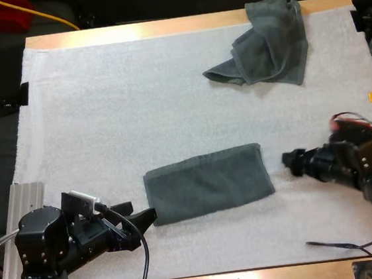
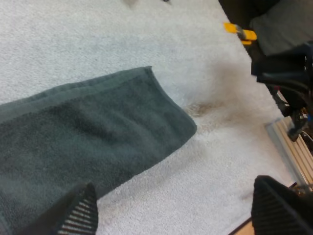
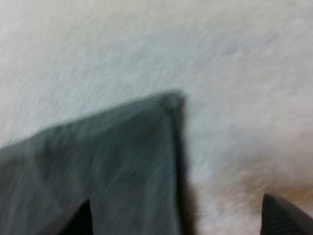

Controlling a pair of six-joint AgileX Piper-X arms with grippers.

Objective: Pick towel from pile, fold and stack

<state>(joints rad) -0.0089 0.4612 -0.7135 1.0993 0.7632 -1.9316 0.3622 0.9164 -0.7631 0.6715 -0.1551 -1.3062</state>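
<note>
The left gripper (image 1: 138, 215) has its jaws apart, clamped on nothing. In the left wrist view the left gripper (image 2: 175, 188) shows two black fingers (image 2: 80, 215) standing wide of each other, high over the near end of the folded towel (image 2: 93, 132), with one finger over the cloth and the other over bare white mat (image 2: 98, 34). The right gripper (image 1: 289, 161) also has its jaws apart and holds nothing. In the right wrist view the right gripper (image 3: 178, 205) shows its fingers (image 3: 283, 215) spread to either side of a corner of the folded towel (image 3: 98, 161), and that corner lies flat on the white mat (image 3: 220, 58). In the high view the folded towel (image 1: 207, 184) lies as a flat, long rectangle on the near half of the white mat (image 1: 136, 105), between the two grippers. The left gripper is just beside its left end. The right gripper is near its right end, apart from it, with bare mat between. The crumpled towel (image 1: 262, 41) lies at the far right of the mat, well apart from the folded towel and from both grippers. Its top edge reaches the far edge of the wooden table (image 1: 161, 27). Neither gripper touches the crumpled towel.
</note>
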